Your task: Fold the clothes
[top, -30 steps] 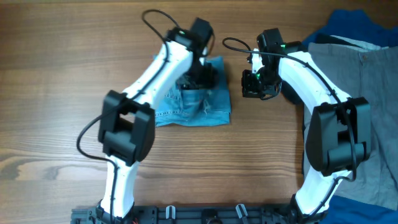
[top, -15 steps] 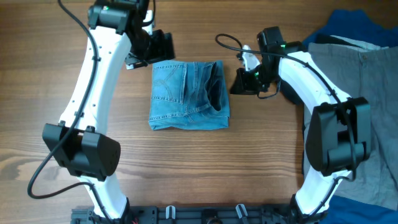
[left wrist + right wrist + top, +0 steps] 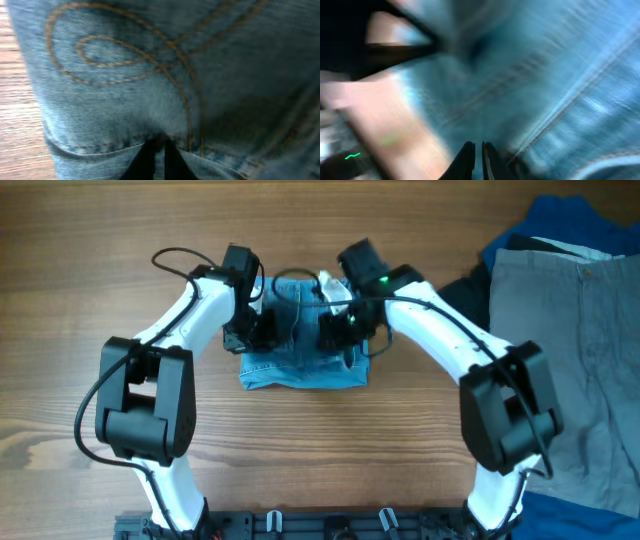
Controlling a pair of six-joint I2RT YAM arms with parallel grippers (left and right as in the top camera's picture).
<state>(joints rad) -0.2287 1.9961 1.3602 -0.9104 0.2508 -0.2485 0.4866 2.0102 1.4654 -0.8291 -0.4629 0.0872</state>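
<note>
Jeans (image 3: 300,365): light blue denim, washed paler in patches, with tan-orange stitching in looping curls on the pocket and a line of the same thread along the seam. Table (image 3: 420,460): mid-brown wood with streaked grain. Left arm (image 3: 195,315) and right arm (image 3: 430,330): white shells, black joints and cables, with a small green light on the right one. Left gripper (image 3: 262,330) and right gripper (image 3: 335,330): black. Garment (image 3: 560,330) at the right edge: plain grey. Cloth (image 3: 560,220) beside it: deep blue.
</note>
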